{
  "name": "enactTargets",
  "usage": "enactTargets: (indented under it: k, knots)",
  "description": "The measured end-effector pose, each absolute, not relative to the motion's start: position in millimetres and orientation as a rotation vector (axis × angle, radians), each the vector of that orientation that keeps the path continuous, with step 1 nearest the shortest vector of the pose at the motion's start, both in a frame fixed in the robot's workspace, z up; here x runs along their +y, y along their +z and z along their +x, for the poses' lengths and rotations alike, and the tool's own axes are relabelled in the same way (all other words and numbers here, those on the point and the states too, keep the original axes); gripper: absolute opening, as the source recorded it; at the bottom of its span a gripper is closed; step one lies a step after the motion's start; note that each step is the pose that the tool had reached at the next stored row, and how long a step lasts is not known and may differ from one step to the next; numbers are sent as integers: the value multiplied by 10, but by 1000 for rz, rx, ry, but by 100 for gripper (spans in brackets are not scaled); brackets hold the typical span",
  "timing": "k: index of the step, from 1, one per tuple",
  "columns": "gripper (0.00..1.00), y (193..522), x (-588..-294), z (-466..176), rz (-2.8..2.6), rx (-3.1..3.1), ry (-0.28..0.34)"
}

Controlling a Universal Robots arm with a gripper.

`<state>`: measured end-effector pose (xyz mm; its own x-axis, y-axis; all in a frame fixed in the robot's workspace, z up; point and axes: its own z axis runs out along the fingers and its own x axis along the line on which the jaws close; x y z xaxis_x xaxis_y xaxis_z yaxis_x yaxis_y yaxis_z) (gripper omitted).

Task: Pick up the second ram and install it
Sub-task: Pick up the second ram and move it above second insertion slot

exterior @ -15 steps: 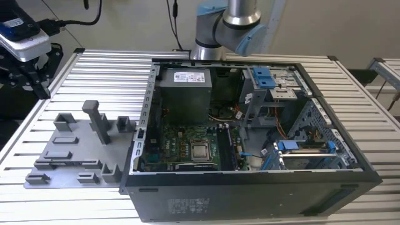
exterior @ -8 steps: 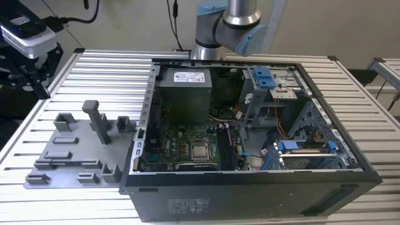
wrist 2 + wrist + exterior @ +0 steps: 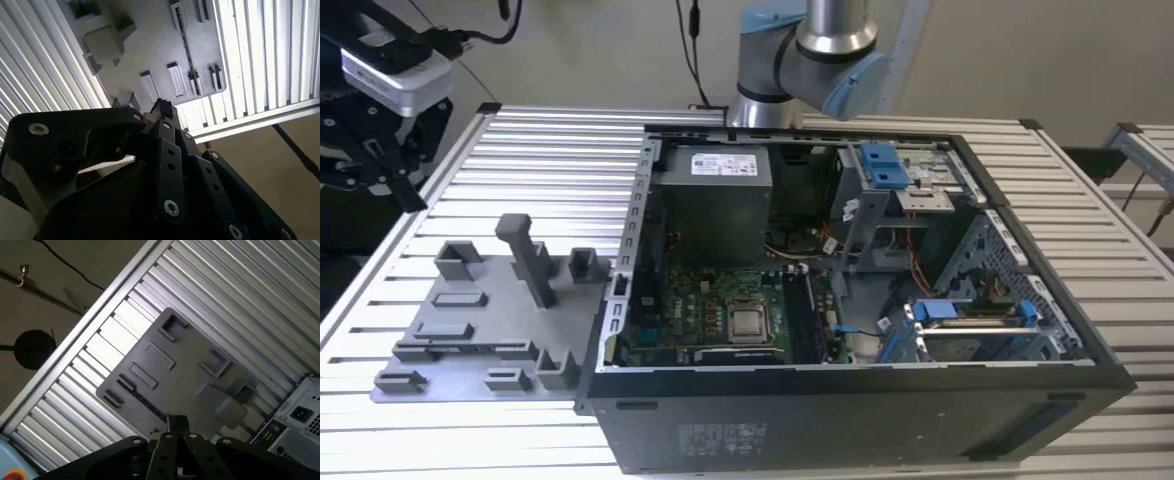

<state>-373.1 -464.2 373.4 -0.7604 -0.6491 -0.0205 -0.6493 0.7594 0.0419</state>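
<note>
Tool (image 3: 176, 421): jaws drawn narrow with nothing seen between them; it hangs above the grey tray (image 3: 185, 372).
Second ram (image 3: 147, 404): what looks like a thin dark strip standing on edge in the tray's long slot, not held.
Tray's place: on the slatted desk (image 3: 560, 150), just beside the open computer case (image 3: 854, 400).
Risk: jaws this narrow would likely strike the stick's top edge rather than straddle it. A skewed descent could catch the tray's posts (image 3: 520, 250).

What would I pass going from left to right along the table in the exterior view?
Flat grey plastic tray with blocks and posts → open black computer case; inside it, first the silver square chip on the green circuit board, then the blue-clipped metal drive cage.
</note>
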Motion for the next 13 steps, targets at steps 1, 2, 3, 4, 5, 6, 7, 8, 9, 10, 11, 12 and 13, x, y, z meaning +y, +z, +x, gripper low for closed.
enactTargets:
  k: [1,2,3,4,5,6,7,8,9,10,11,12,13]
  knots:
    - [11,3734,-4642,-3731,-1112,2933,73]
    - [11,3734,-4642,-3731,-1139,2923,72]
    - [11,3734,-4642,-3731,-1164,2914,72]
    - [11,3734,-4642,-3731,-1189,2904,72]
    - [11,3734,-4642,-3731,-1216,2893,72]
    - [11,3734,-4642,-3731,-1241,2883,72]
    - [11,3734,-4642,-3731,-1268,2872,72]
    - [11,3734,-4642,-3731,-1293,2861,72]
    - [11,3734,-4642,-3731,-1318,2850,72]
    - [11,3734,-4642,-3731,-1343,2839,72]
    - [11,3734,-4642,-3731,-1368,2827,72]
    - [11,3734,-4642,-3731,-1395,2814,72]
    - [11,3734,-4642,-3731,-1420,2802,72]
